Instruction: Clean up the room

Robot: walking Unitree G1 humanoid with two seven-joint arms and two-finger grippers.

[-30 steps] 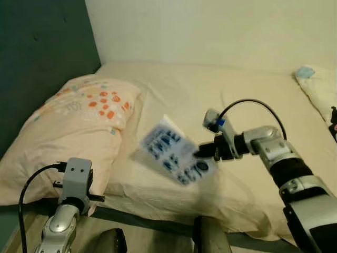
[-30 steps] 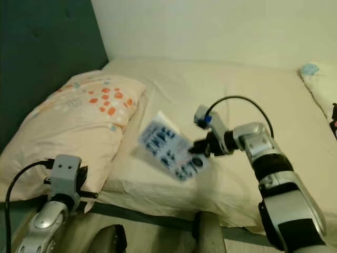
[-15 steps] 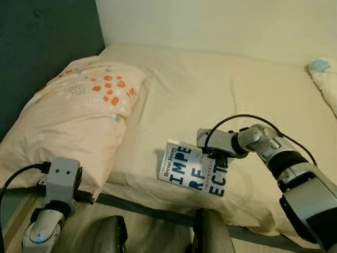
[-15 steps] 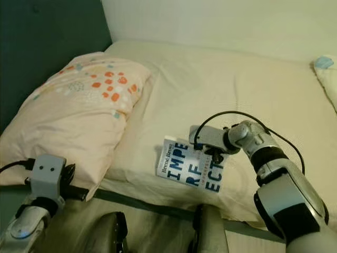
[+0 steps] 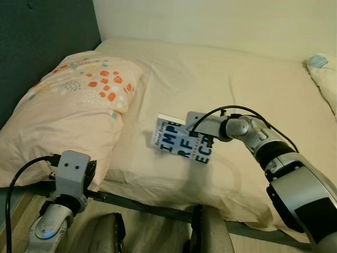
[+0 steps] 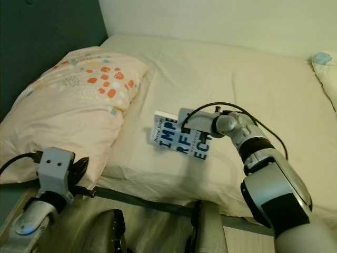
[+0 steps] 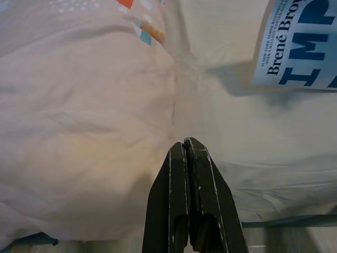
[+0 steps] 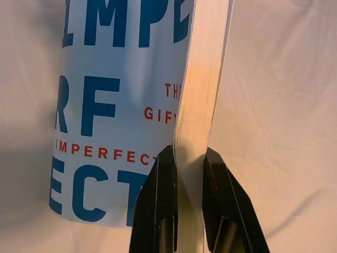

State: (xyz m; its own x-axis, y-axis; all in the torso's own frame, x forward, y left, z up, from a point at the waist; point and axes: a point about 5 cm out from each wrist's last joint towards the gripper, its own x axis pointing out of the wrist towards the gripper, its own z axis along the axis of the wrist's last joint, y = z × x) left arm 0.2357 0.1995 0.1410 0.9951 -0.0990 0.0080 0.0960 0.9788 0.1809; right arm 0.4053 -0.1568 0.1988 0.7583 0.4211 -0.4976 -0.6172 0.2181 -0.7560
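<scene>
Bed [image 5: 247,84]: wide bare sheet behind the book; front edge near the robot.
Pillow [image 5: 73,116]: at the left, near the book.
Book [image 5: 176,141]: pale blue, big dark blue letters, above the sheet.
Right tool [image 8: 189,158]: clenched on the book's page edge.
Left tool [image 7: 188,153]: closed, grasping nothing, low by the pillow.

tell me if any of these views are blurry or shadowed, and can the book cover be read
Left eye view: sharp, dim warm light, the book casting a shadow on the bed. Right wrist view: crisp, cover letters readable, right gripper clamped on the pages. Left wrist view: clear, left gripper dark against the pillow.
</scene>
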